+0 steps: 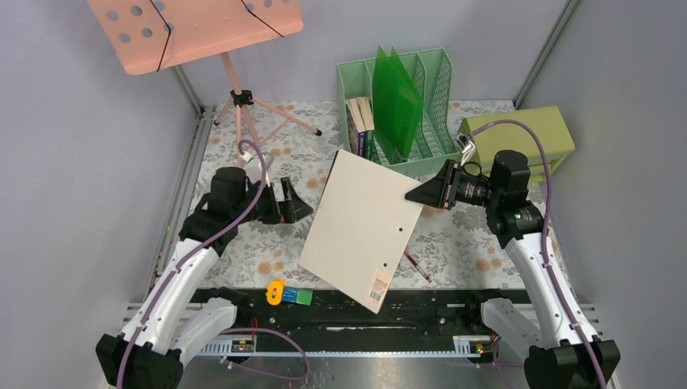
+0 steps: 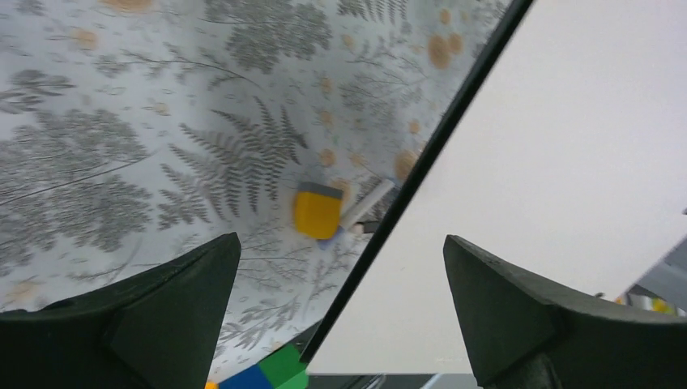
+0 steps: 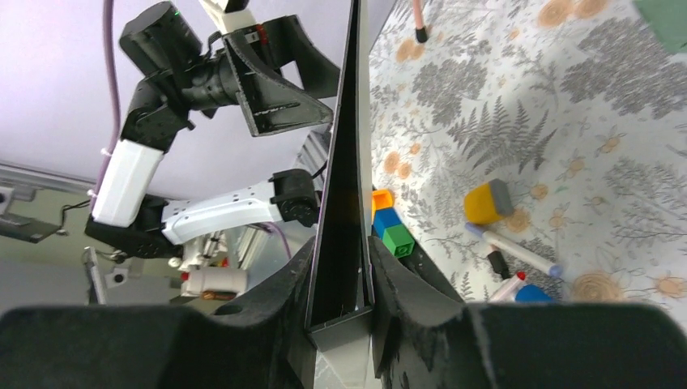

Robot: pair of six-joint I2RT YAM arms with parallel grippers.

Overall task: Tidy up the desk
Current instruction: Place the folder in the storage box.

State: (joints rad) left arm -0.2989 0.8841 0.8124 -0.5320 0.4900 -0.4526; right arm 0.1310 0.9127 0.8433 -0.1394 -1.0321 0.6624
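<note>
The desk [image 1: 243, 243] is covered in fern-and-flower cloth. A large pale grey folder [image 1: 360, 227] with a black edge hangs tilted above its middle. My right gripper [image 1: 423, 194] is shut on the folder's right edge; in the right wrist view the fingers [image 3: 405, 300] clamp its thin black spine [image 3: 344, 203]. My left gripper [image 1: 301, 209] is open and empty beside the folder's left edge. In the left wrist view the folder [image 2: 567, 162] fills the right side, its black edge running between the spread fingertips of the left gripper [image 2: 342, 243].
A green file rack [image 1: 429, 81] with green folders and books stands at the back, with an olive-green drawer box [image 1: 526, 138] to its right. A pink music stand [image 1: 194, 28] is at the back left. Toy blocks [image 1: 290, 293], a yellow eraser-like piece [image 3: 484, 203], markers [image 3: 518, 251] and a red pen [image 1: 419, 267] lie near the front.
</note>
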